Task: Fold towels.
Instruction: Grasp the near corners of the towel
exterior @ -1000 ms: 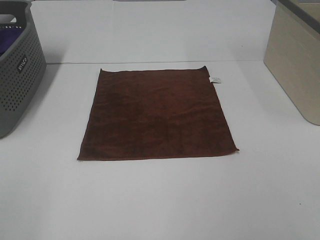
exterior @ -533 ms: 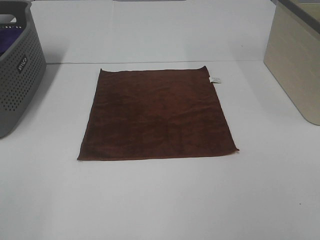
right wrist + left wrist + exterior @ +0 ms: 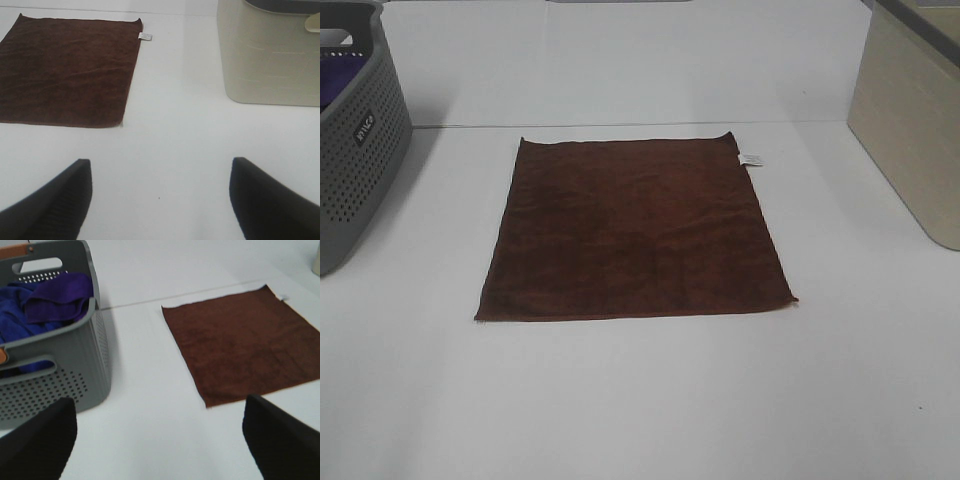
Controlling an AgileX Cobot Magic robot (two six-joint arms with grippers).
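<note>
Lying flat and fully spread at the middle of the white table (image 3: 640,400), the brown towel (image 3: 635,235) is seen with all four edges exposed and only faint ripples across its nap. A small white tag (image 3: 751,159) sticks out at its far right corner. No fold is made yet, so the step in hand is judged to be the first grasp. This is best done with the two near corners taken together, the left gripper (image 3: 157,405) at the near left corner and the right gripper (image 3: 160,164) at the near right one. The corners should be lifted only a little and carried toward the far edge so that edge meets edge squarely. Both grippers are poised short of the cloth on the near side, each with its fingers spread wide and nothing between them; neither is seen in the high view. A grey perforated basket (image 3: 350,150) stands well to the left, holding blue and purple towels (image 3: 55,295), and a beige bin (image 3: 910,130) stands well to the right. Neither is judged to block the fold, though wide swings of the arms should be kept clear of them.
</note>
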